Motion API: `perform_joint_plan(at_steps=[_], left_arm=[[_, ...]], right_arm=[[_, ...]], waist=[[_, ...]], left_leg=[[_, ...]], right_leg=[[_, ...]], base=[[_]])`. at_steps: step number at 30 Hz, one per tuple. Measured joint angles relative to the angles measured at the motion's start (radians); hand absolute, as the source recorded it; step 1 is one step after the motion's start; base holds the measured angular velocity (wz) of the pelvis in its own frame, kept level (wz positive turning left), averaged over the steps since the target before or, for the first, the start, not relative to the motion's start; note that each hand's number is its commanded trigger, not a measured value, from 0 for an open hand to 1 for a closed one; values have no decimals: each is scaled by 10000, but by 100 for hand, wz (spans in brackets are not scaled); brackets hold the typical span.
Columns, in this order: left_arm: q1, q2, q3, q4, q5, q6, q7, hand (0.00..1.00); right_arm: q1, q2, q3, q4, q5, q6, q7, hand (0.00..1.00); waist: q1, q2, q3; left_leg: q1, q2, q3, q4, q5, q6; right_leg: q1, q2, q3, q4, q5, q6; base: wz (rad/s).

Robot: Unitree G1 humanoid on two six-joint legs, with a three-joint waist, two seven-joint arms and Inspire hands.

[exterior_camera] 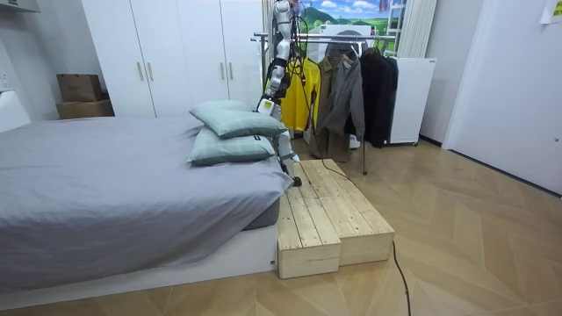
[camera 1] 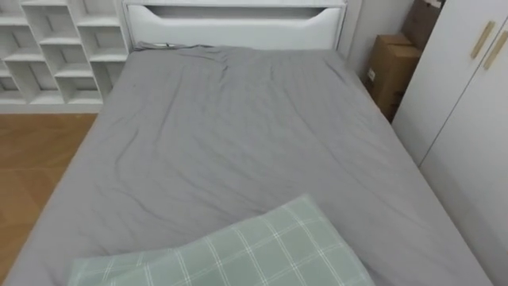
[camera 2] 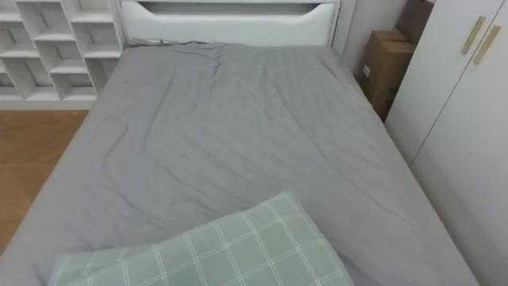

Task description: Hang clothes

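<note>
Bed [camera 1: 238, 135] with checked pillow [camera 1: 246, 250] at its foot end; robot on wooden platform [exterior_camera: 327, 215] against that end. Left robot hand [exterior_camera: 267, 105] hangs by bed edge; can't tell if open or closed.

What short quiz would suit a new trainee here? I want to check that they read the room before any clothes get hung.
1. Multiple choice: which thing lies on the bed nearest the robot's head camera? A) a green checked pillow B) a folded towel C) a cardboard box
2. True or false: the clothes rack behind the robot stands empty.
3. Fill in: the robot stands on a ____ platform at the bed's foot.
Key: 1 A. 2 False: it holds a yellow garment and a dark coat. 3 Wooden.
</note>
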Motion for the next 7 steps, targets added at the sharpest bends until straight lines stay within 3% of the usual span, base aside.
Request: perform_joint_plan(at_steps=[7], left_arm=[[-12,4,-172,-1,14,8,9,0]], right_arm=[[10,-27,22,86,242,1,82,0]], waist=[[3,20,36]], left_leg=[[-4,-3,3,-24,0,0]], right_leg=[[11,16,32,-52,19,18]], base=[[0]])
